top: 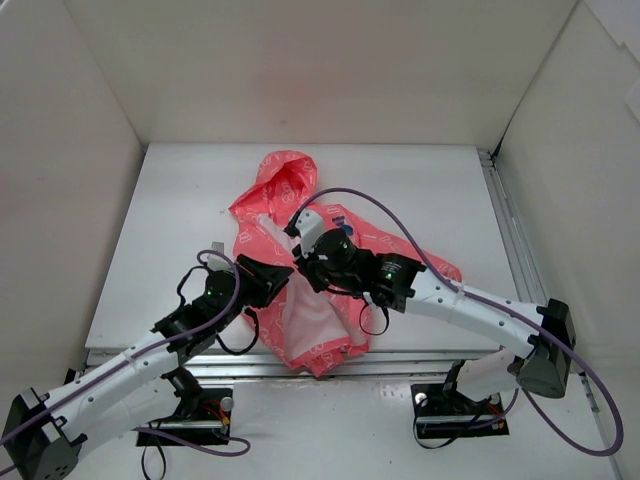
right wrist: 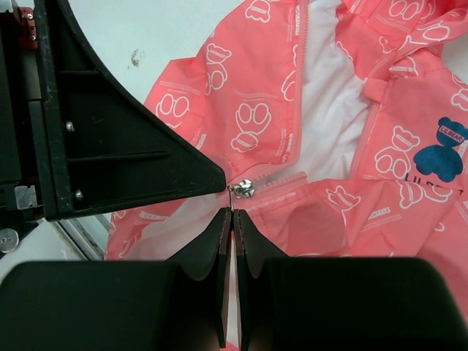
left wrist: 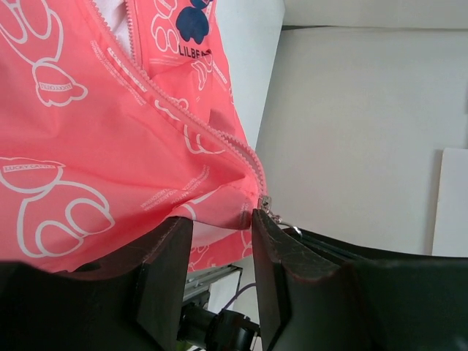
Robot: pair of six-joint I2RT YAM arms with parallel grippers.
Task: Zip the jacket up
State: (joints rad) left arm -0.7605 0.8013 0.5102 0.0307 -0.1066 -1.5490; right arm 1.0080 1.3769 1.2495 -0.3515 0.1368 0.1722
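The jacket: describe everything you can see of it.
The jacket is thin, glossy coral-pink fabric with white bear prints, white lining and a dark blue bear emblem. It lies open-fronted on the white table, hood away from the arms, hem at the near edge. The right tool is shut on the zipper pull; the left tool straddles the hem beside it.

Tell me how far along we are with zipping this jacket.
Done: the slider sits engaged near the hem, with a short stretch closed. In hand: the right end effector pinches the pull tab; the left end effector straddles the hem, jaws apart. Left: nearly the whole pull, since the jacket front gapes over white lining.
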